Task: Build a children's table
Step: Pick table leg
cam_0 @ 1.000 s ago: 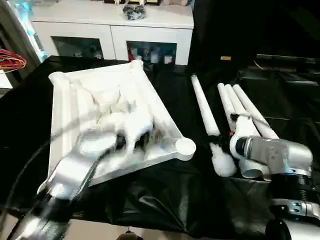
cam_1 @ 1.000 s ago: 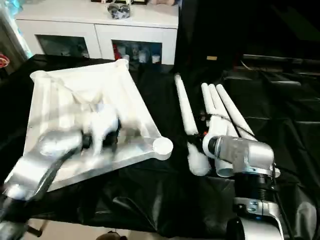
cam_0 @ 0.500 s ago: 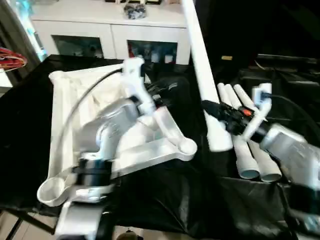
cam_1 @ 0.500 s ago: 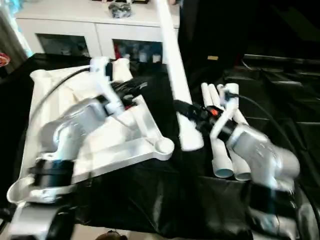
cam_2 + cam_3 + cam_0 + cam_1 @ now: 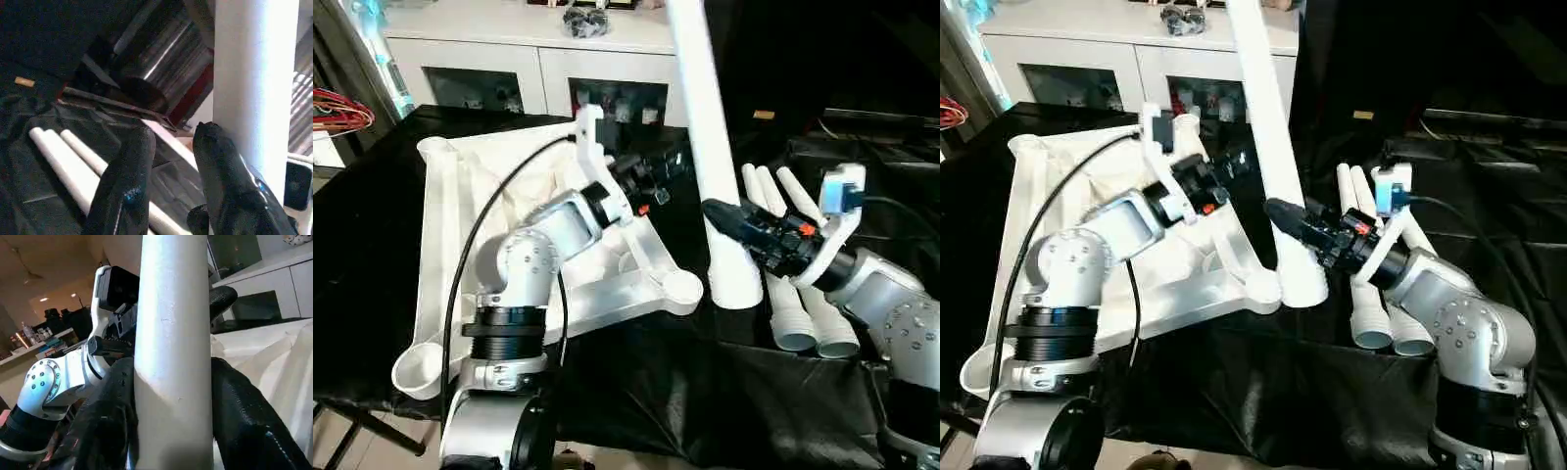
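Since a sec ago both arms have swung up off the bench: R gripper [image 5: 1301,227] was low by the legs lying on the black cloth, now it holds one white leg [image 5: 703,127] nearly upright, wide end down near the tabletop's front-right corner socket [image 5: 682,287]. L arm was blurred over the tabletop, now reaches across it toward the raised leg.

R gripper: black fingers [image 5: 244,421] pinch the leg from both sides, pressed against it in the R wrist view. L gripper [image 5: 658,174]: fingers [image 5: 128,186] spread apart w/ a gap between, nothing in them; one finger sits just beside the upright leg, can't tell if touching.

Tabletop [image 5: 445,255] lies underside up on the black-covered bench [image 5: 646,392], toward its left side, round sockets at the corners. Three more legs [image 5: 803,304] lie side by side on the bench's right part, behind the R gripper. White cabinet [image 5: 509,49] stands past the far edge.

No readable writing or labels anywhere.
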Controlling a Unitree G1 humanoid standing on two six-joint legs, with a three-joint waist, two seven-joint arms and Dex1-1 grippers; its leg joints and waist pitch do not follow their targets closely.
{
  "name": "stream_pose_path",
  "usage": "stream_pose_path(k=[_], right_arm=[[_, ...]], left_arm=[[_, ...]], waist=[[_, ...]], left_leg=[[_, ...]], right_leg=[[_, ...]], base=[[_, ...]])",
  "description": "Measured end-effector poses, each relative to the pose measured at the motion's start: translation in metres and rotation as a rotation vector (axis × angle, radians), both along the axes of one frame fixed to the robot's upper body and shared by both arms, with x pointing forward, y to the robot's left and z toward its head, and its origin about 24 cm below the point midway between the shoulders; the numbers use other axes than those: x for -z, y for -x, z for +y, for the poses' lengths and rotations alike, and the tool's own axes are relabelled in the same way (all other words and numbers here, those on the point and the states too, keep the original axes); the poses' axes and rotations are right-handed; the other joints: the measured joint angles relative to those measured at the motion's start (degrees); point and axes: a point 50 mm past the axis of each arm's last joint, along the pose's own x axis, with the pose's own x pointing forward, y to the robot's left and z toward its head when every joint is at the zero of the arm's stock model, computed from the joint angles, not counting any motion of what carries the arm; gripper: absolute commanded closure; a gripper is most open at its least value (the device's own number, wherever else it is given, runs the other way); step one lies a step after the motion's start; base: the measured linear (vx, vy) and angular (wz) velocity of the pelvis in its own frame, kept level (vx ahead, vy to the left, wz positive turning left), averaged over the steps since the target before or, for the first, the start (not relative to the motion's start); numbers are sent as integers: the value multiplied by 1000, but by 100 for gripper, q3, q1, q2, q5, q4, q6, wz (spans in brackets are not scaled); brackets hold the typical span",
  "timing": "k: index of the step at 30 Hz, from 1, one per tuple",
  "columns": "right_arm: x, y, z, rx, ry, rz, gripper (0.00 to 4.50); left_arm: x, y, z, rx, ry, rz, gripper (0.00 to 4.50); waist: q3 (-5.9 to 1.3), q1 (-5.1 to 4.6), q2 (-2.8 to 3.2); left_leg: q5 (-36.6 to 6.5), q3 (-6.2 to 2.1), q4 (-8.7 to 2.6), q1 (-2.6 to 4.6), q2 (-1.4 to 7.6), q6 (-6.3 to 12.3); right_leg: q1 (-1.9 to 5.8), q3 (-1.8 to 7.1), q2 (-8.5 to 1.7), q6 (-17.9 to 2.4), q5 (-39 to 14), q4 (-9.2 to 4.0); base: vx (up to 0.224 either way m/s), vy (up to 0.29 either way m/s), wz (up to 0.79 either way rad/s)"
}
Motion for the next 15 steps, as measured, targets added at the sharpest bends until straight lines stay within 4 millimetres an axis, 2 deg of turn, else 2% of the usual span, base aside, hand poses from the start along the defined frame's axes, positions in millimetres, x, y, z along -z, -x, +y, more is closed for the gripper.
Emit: stream_pose_path(k=[4, 6, 10, 15], right_arm=[[0, 1, 0, -2, -13, -5, 266], [-2, 2, 0, 2, -17, -7, 266], [-6, 2, -1, 11, -47, -10, 266], [-10, 1, -6, 58, -58, -12, 266]], left_arm=[[0, 1, 2, 15, 24, 20, 250], [0, 1, 3, 16, 26, 19, 221], [0, 1, 3, 23, 41, 22, 191], [-4, 6, 4, 97, 159, 51, 147]], waist=[[0, -2, 0], [0, -3, 1], [0, -5, 1], [0, -6, 2]], left_leg=[[0, 0, 0, 0, 0, 0], [0, 0, -1, 1, 0, 0], [0, 0, -2, 0, 0, 0], [0, 0, -5, -1, -1, -1]], right_leg=[[0, 0, 0, 0, 0, -1], [0, 0, 0, 1, 0, -1], [0, 0, 0, 1, 0, -2], [1, 0, 0, 1, 0, -11]], base=[[0, 0, 0], [0, 0, 0], [0, 0, 0], [0, 0, 0]])
